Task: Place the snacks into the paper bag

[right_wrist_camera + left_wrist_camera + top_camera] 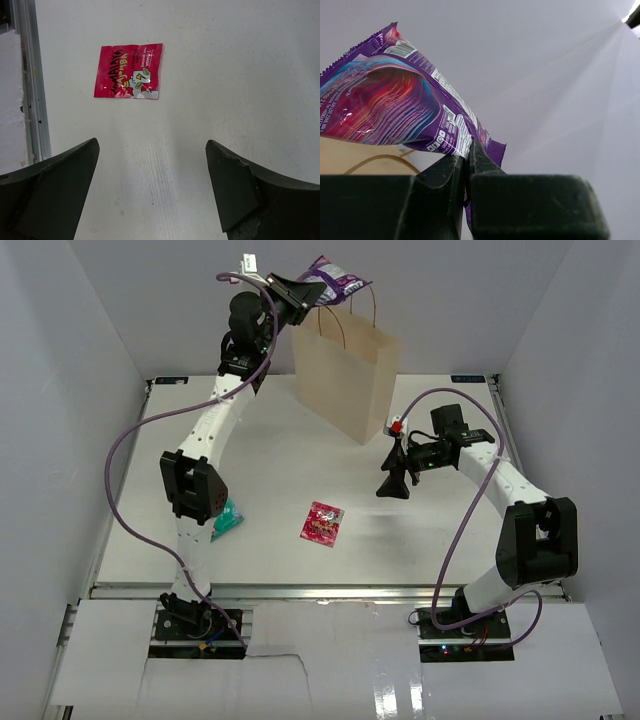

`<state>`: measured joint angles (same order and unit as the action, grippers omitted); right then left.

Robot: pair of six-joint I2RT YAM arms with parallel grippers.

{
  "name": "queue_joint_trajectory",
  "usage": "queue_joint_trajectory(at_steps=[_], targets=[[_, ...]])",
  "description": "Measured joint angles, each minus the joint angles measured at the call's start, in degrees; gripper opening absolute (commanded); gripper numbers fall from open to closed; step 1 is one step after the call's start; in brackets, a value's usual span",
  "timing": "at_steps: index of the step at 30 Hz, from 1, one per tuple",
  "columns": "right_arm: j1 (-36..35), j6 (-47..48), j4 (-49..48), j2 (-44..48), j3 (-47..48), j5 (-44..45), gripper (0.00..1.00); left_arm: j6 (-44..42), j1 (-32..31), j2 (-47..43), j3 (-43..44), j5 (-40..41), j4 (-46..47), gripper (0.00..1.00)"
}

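Observation:
The cream paper bag [348, 375] stands upright at the back of the table. My left gripper [303, 290] is raised high above the bag's left top edge and is shut on the purple-and-white pack [337, 280]. In the left wrist view the pack [390, 110] sticks out up-left from my gripper [469, 152], with the bag's rim and a handle below it. The red-pink sachet [322, 522] lies flat mid-table and shows in the right wrist view [129, 71]. My right gripper [396, 483] is open and empty, pointing left and slanting down, to the right of the sachet. The teal-and-white pack [228, 518] peeks out beside the left arm.
White walls enclose the table [280, 450] on three sides. A metal rail [300, 590] runs along the near edge and shows in the right wrist view [30, 85]. The orange-yellow bag and the small crinkly packets are out of view.

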<state>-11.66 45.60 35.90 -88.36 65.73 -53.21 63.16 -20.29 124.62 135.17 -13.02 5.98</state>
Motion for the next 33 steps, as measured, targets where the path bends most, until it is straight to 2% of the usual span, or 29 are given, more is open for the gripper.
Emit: queue_joint_trajectory(at_steps=[6, 13, 15, 28, 33], targets=[[0.0, -0.2, -0.6, 0.1, -0.8, -0.4, 0.94, 1.2, -0.9, 4.2, 0.2, 1.7, -1.7, 0.00], [0.0, -0.6, -1.3, 0.2, -2.2, -0.8, 0.94, 1.2, -1.5, 4.3, 0.2, 2.1, -2.7, 0.01], [0.0, -0.6, -1.4, 0.2, -2.2, -0.8, 0.97, 1.2, -1.6, 4.3, 0.2, 2.1, -2.8, 0.08], [-0.1, -0.7, -1.6, 0.5, -2.8, -0.9, 0.98, 1.1, -1.7, 4.3, 0.2, 2.1, -3.0, 0.34], [-0.1, -0.7, -1.6, 0.6, -2.8, -0.9, 0.98, 1.1, -1.7, 3.9, -0.2, 2.0, -3.0, 0.38]])
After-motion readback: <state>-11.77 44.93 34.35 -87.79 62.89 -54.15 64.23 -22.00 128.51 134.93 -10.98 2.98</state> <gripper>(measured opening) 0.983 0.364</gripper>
